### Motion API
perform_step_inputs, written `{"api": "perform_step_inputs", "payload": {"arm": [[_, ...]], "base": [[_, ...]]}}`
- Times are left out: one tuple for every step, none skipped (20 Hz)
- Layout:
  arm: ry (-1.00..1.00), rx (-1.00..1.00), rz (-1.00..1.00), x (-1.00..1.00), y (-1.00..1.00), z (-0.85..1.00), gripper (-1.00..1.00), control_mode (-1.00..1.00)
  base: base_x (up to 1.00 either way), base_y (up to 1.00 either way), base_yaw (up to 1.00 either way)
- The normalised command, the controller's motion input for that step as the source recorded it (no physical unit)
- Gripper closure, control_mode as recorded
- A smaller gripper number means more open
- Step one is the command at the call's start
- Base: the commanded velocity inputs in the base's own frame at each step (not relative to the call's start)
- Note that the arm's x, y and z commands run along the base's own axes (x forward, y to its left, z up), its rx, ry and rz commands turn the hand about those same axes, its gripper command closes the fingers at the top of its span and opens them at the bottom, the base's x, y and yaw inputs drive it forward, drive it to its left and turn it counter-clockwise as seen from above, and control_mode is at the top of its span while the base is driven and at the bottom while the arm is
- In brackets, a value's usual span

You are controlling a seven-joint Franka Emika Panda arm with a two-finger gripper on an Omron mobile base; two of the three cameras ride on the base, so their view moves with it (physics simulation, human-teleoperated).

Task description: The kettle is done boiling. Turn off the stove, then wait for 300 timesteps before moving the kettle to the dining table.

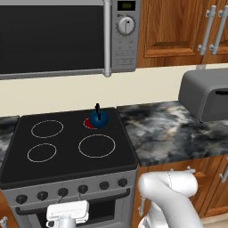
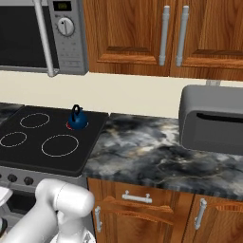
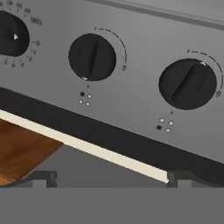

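The pincer [image 3: 112, 181] stands wide apart and empty, close before the stove [image 1: 67, 138] front, facing two knobs [image 3: 92, 57]. To do this well, I judge it should centre on the knob for the glowing rear burner [image 1: 89, 124], close squarely and turn it to off. The hand [image 1: 67, 213] sits low before the knob row. The kettle [image 1: 98, 117] sits on that burner, beside the countertop [image 1: 169, 129].
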Motion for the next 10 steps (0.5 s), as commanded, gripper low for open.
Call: {"api": "perform_step_inputs", "payload": {"arm": [[0.0,-0.02,0.0,0.22,0.0,-0.16,-1.0,-1.0],[0.0,-0.02,0.0,0.24,0.0,-0.15,-1.0,-1.0],[0.02,0.0,0.0,0.23,0.02,-0.12,-1.0,-1.0],[0.01,0.0,0.0,0.22,0.04,-0.13,-1.0,-1.0],[0.01,0.0,0.0,0.24,0.03,-0.13,-1.0,-1.0],[0.01,0.0,0.0,0.24,0.02,-0.14,-1.0,-1.0],[0.02,0.0,0.0,0.21,0.01,-0.15,-1.0,-1.0],[0.01,0.0,0.0,0.22,0.03,-0.18,-1.0,-1.0],[0.0,0.0,0.0,0.21,0.05,-0.18,-1.0,-1.0],[0.01,0.0,0.0,0.2,0.08,-0.16,-1.0,-1.0]], "base": [[0.0,0.0,0.0],[0.0,0.0,0.0],[0.0,0.0,0.0],[0.0,0.0,0.0],[0.0,0.0,0.0],[0.0,0.0,0.0],[0.0,0.0,0.0],[0.0,0.0,0.0],[0.0,0.0,0.0],[0.0,0.0,0.0]]}}
